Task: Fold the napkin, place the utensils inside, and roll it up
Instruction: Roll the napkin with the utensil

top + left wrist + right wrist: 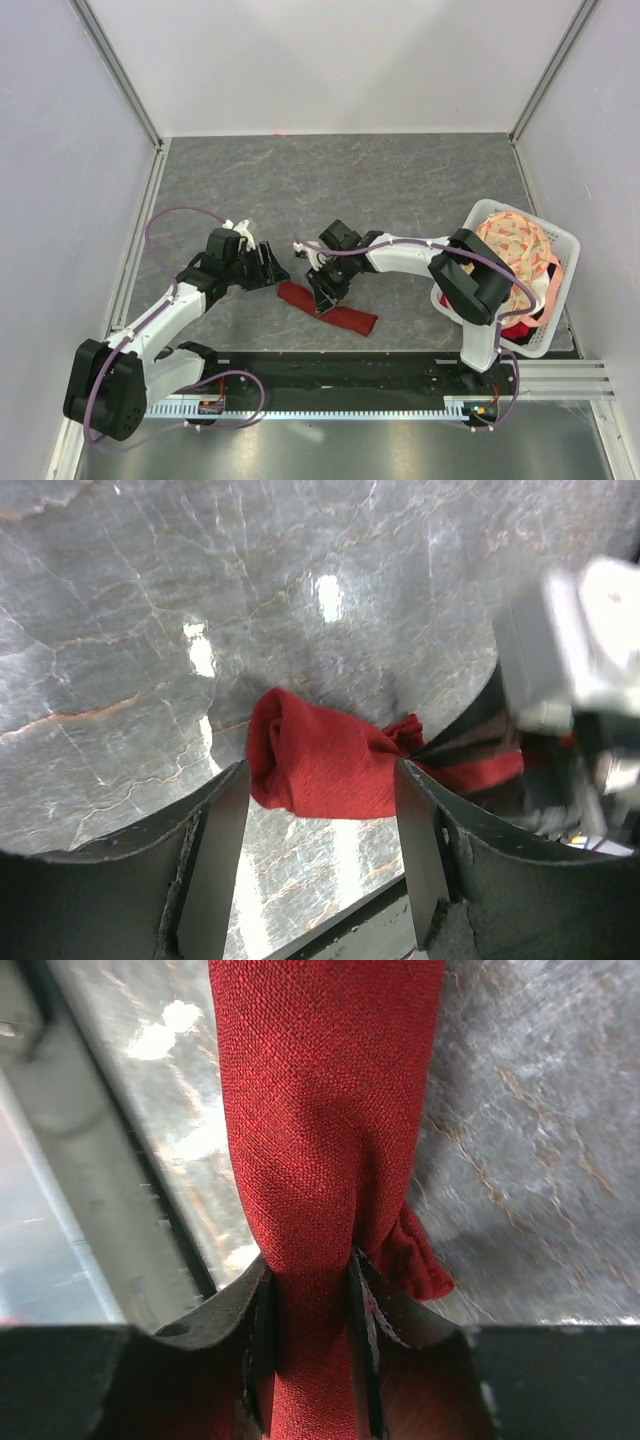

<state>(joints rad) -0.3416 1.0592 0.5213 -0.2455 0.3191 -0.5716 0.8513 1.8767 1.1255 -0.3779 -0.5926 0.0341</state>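
Observation:
The dark red napkin (340,313) lies rolled into a long tube on the grey table near the front edge. My right gripper (325,296) is shut on the middle of the roll, which fills the right wrist view (320,1140). My left gripper (275,272) is open, its jaws held above and just short of the roll's left end (320,765) without gripping it. The spoon is hidden; I cannot see it in any view.
A white basket (560,245) at the right holds a peach-and-cream floral cloth (515,245) and some red fabric. The black rail (350,370) runs along the table's front edge just below the roll.

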